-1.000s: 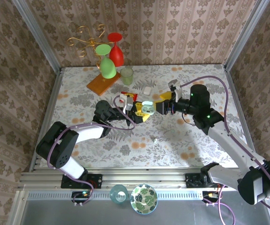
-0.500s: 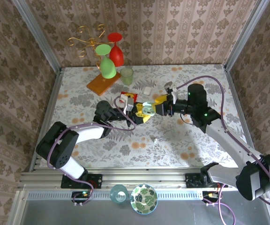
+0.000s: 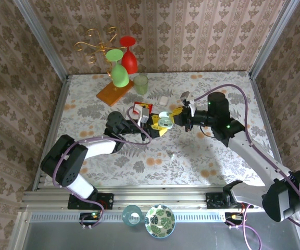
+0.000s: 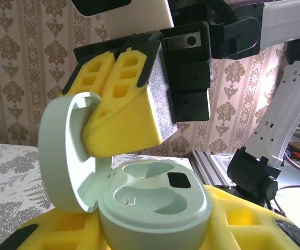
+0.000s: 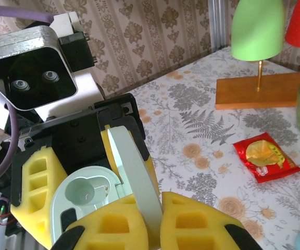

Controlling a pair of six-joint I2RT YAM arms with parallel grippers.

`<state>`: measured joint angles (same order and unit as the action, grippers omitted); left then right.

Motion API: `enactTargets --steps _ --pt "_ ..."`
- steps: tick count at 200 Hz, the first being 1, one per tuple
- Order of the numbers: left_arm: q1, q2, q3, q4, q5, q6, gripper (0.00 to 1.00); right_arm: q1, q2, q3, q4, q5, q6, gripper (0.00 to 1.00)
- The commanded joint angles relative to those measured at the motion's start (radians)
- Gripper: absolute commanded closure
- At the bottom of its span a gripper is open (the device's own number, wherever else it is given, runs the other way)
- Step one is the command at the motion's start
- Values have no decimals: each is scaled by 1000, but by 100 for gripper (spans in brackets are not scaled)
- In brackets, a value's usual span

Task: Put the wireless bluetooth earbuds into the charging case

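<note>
Just right of the red packet (image 3: 141, 109), the left gripper (image 3: 157, 124) clamped the base of the open charging case (image 4: 155, 200); the right gripper (image 4: 120, 136), fingers nearly together, pinched the raised lid (image 4: 61, 151)

Charging case (image 4: 155, 205): smooth pale plastic with a soft satin sheen; lid (image 4: 61, 151) the same.
Right gripper (image 5: 157, 208) fingers (image 4: 124, 112): matt yellow, moulded-plastic look, with a grey grainy pad face (image 4: 160, 99).
Left gripper (image 3: 158, 124) fingers (image 5: 35, 192): same matt yellow.
Table cover (image 5: 202, 130): matt floral print; cloth or paper not clear.
Toward the far left corner: stand base (image 5: 258, 91) of matt wood, green cup (image 5: 257, 26) glossy.
Red sachet (image 5: 267, 156): shiny film.
Near edge: rail (image 3: 155, 199) of brushed metal.
</note>
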<state>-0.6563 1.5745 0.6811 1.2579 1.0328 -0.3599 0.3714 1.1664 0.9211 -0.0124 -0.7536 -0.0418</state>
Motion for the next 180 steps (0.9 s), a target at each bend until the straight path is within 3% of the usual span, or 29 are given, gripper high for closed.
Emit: enactTargets --steps 1,49,180 --pt "-13 16 48 21 6 -5 65 26 -33 16 -30 11 -43 100" --pt "-13 17 44 23 -9 -2 59 33 -71 1 -15 76 -37 100" --pt "-11 22 30 29 -99 40 14 51 -128 -31 25 236 -15 100"
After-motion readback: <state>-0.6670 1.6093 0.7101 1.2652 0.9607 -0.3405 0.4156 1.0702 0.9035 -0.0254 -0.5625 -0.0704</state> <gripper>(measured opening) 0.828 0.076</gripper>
